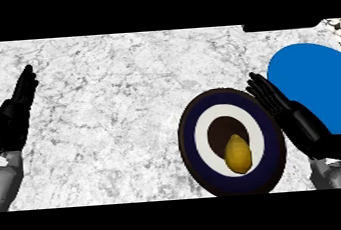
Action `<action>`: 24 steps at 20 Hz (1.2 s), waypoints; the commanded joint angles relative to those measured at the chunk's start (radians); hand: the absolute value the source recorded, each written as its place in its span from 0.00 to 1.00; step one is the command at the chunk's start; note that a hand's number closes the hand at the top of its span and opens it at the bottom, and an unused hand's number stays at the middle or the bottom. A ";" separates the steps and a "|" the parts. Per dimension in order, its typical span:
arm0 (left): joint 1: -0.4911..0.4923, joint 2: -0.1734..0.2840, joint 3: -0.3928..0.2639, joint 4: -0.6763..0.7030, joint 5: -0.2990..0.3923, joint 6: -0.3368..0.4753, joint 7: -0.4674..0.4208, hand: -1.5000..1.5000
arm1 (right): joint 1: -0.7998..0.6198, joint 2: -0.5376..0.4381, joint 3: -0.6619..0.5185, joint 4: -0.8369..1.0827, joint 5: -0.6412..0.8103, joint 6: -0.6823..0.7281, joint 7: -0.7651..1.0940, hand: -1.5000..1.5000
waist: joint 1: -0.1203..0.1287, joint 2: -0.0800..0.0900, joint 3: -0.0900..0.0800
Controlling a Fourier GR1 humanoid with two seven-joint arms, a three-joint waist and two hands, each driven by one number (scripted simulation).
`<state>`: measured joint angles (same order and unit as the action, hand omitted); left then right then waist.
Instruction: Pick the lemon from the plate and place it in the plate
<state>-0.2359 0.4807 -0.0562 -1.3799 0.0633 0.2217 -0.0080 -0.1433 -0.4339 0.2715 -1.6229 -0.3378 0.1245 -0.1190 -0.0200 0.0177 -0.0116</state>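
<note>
Fingers point(264, 91) straight — lemon point(238, 155) seemingly unheld

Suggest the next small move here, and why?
Probably swing the right hand left over the yellow lemon: it lies untouched on the dark-rimmed white-ringed plate, the hand is open beside the rim, and the blue plate waits behind it.

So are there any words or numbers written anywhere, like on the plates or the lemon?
None: no words, numbers or signs show anywhere.
Dark ringed plate: only dark and white rings, no writing.
Lemon: plain yellow, no sticker.
Blue plate: plain blue.
Counter: just grey marble veins.
Left hand and right hand: plain black, no markings.
</note>
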 commanded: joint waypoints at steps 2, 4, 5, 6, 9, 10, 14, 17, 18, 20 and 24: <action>0.050 -0.061 -0.006 0.014 0.014 -0.014 0.036 0.50 | -0.037 0.037 -0.056 -0.059 -0.085 -0.014 0.137 1.00 | 0.019 -0.019 0.011; 0.087 -0.126 -0.041 0.009 0.027 0.021 0.100 0.50 | 0.014 0.071 -0.063 -0.138 -0.161 -0.057 0.183 1.00 | 0.011 -0.022 0.011; 0.096 -0.166 -0.068 -0.005 0.012 0.060 0.144 0.50 | -0.022 0.112 -0.068 -0.117 -0.185 -0.084 0.195 1.00 | 0.019 -0.021 0.012; 0.142 -0.186 -0.063 0.029 0.026 0.065 0.128 0.50 | 0.011 0.095 -0.105 -0.161 -0.267 -0.058 0.218 1.00 | 0.009 -0.022 0.011; 0.134 -0.165 -0.049 0.059 0.049 0.032 0.131 0.50 | -0.091 -0.316 -0.089 -0.112 0.377 -0.101 0.127 1.00 | -0.022 -0.041 -0.013; 0.135 -0.173 -0.050 0.054 0.060 0.029 0.145 0.50 | -0.068 -0.331 -0.076 -0.114 0.455 -0.140 0.112 1.00 | -0.027 -0.039 -0.003; 0.161 -0.217 -0.067 0.025 0.056 0.060 0.144 0.50 | 0.179 0.089 -0.112 -0.043 0.192 -0.368 0.001 1.00 | -0.020 -0.019 0.019; 0.163 -0.219 -0.089 0.005 0.046 0.050 0.155 0.50 | 0.242 0.178 -0.084 -0.044 0.038 -0.218 -0.220 0.00 | 0.000 -0.018 0.018; 0.165 -0.212 -0.080 0.003 0.056 0.038 0.165 0.50 | 0.310 0.149 -0.059 -0.055 0.056 -0.150 -0.315 0.00 | 0.000 -0.020 0.016; 0.204 -0.235 -0.122 -0.052 0.022 0.060 0.178 0.50 | 0.269 0.085 -0.019 0.057 0.173 -0.082 -0.384 0.00 | 0.024 -0.018 0.014; 0.147 -0.212 -0.087 -0.045 0.028 0.056 0.222 0.50 | 0.260 -0.055 0.008 -0.049 0.363 -0.143 -0.241 0.00 | 0.014 -0.020 0.011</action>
<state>-0.0645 0.2656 -0.1511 -1.4188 0.1003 0.2698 0.1852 0.1041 -0.4173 0.2467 -1.6368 -0.0965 -0.0095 -0.3852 -0.0064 -0.0023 0.0015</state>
